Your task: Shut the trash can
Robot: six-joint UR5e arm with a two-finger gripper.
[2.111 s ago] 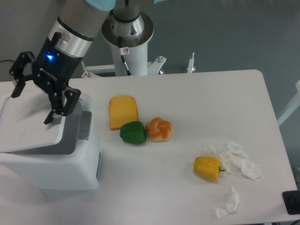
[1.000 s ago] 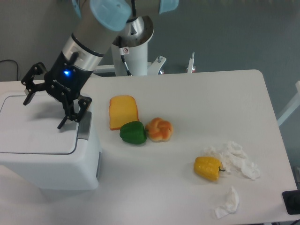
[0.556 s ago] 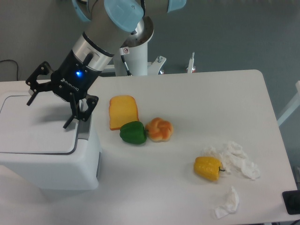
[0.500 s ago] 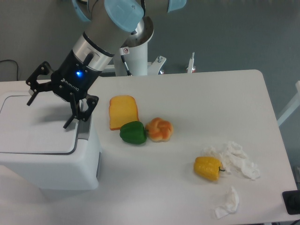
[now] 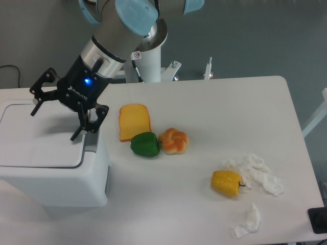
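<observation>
Trash can (image 5: 51, 168): lid flat, closed. Gripper (image 5: 55, 120) above lid, fingers (image 5: 77, 133) spread wide, holding nothing.

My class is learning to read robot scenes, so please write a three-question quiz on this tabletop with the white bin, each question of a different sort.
1. True or false: the lid of the trash can lies flat and shut.
2. Which item touches the green pepper? A) the yellow pepper B) the knotted bun C) the small tissue scrap
3. Fill in: the gripper hovers over the lid with its fingers ____.

Key:
1. True.
2. B; the bun sits against the pepper's right side.
3. Open, spread wide and holding nothing.
</observation>
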